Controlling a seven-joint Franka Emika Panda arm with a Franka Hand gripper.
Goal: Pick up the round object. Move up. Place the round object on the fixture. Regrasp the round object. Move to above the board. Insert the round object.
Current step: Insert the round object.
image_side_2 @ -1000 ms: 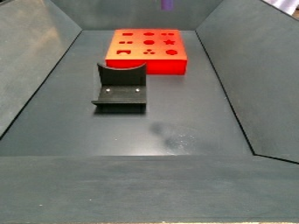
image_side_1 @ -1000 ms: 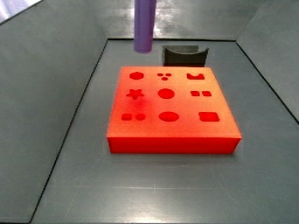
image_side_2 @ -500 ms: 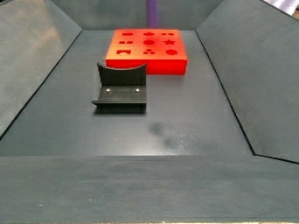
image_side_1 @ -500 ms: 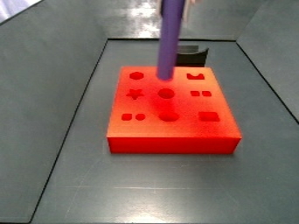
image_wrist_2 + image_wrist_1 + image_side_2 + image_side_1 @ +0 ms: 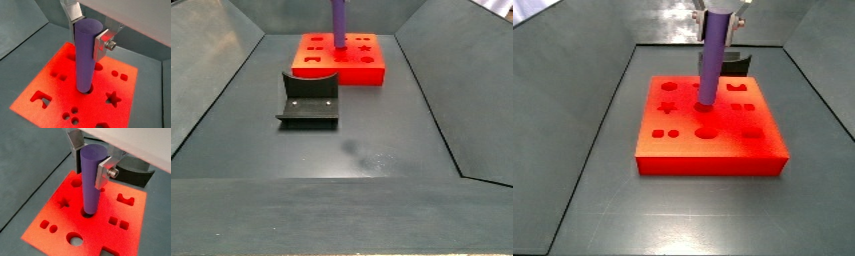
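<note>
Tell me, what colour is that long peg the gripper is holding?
The round object is plain purple, clearest in a wrist view, clamped by the gripper above the board.

Both wrist views look down close on the red board. Both side views face it from opposite ends, farther back.

I can read no text, label, brand, number or sign anywhere. My gripper above the middle of the board carries no marking, the peg between my fingers is plain, the board bears only cut shapes, and the fixture is bare black.
</note>
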